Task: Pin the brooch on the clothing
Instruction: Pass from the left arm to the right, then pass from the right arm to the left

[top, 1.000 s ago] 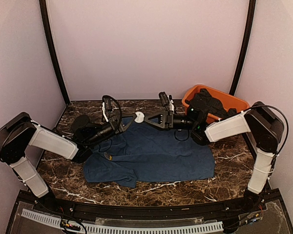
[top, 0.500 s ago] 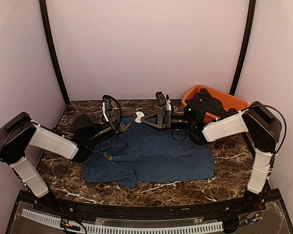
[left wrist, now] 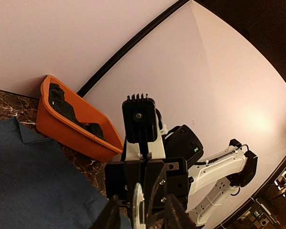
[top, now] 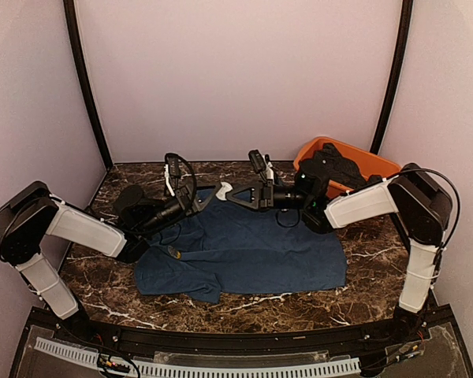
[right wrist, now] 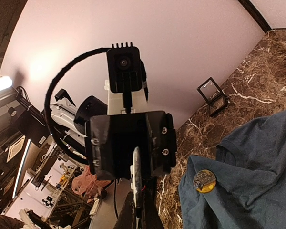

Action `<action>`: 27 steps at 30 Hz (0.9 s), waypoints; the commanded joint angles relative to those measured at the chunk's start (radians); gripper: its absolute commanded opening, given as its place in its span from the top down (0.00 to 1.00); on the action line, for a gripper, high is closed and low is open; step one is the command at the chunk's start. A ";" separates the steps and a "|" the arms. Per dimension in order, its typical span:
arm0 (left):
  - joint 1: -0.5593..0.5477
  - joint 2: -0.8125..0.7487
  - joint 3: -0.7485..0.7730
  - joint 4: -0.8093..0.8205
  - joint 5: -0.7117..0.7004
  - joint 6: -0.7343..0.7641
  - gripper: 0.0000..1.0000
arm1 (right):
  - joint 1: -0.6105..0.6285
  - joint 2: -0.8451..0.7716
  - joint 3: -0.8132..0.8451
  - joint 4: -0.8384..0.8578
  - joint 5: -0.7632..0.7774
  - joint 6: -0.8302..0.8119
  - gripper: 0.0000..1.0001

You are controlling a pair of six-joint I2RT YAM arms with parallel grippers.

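**Tip to tip**

The right claw is pinched onto a thin white disc; the left claw, facing it, stands slightly parted around the same disc. Below both, the dark navy soft-fabric T-shirt lies spread.

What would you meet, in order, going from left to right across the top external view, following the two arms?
left arm's black shoulder → left gripper → right gripper → orange tub → right arm's black shoulder. The navy T-shirt spans the middle, so it is left out.
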 commanded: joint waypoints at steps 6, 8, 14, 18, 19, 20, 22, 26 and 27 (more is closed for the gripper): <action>0.109 -0.273 -0.115 -0.046 0.053 0.051 0.01 | -0.040 -0.247 0.063 -0.811 0.024 -0.578 1.00; 0.136 -0.347 -0.052 -0.344 0.136 0.177 0.01 | -0.041 -0.281 0.107 -1.075 0.034 -0.724 1.00; 0.130 -0.280 0.338 -1.074 0.485 0.609 0.01 | -0.037 -0.307 0.214 -1.540 -0.010 -1.047 1.00; 0.126 -0.186 0.465 -1.219 0.691 0.708 0.01 | -0.007 -0.352 0.207 -1.648 0.023 -1.151 1.00; 0.122 -0.155 0.493 -1.240 0.717 0.722 0.01 | 0.005 -0.363 0.201 -1.659 0.020 -1.165 1.00; 0.112 -0.143 0.502 -1.270 0.757 0.751 0.01 | 0.014 -0.368 0.196 -1.670 0.012 -1.176 1.00; 0.087 -0.113 0.516 -1.315 0.758 0.809 0.01 | 0.034 -0.366 0.193 -1.696 0.017 -1.189 1.00; 0.023 -0.050 0.561 -1.524 0.715 0.989 0.01 | 0.063 -0.374 0.152 -1.692 0.023 -1.186 1.00; 0.015 -0.044 0.565 -1.555 0.701 1.016 0.01 | 0.066 -0.381 0.140 -1.682 0.018 -1.181 1.00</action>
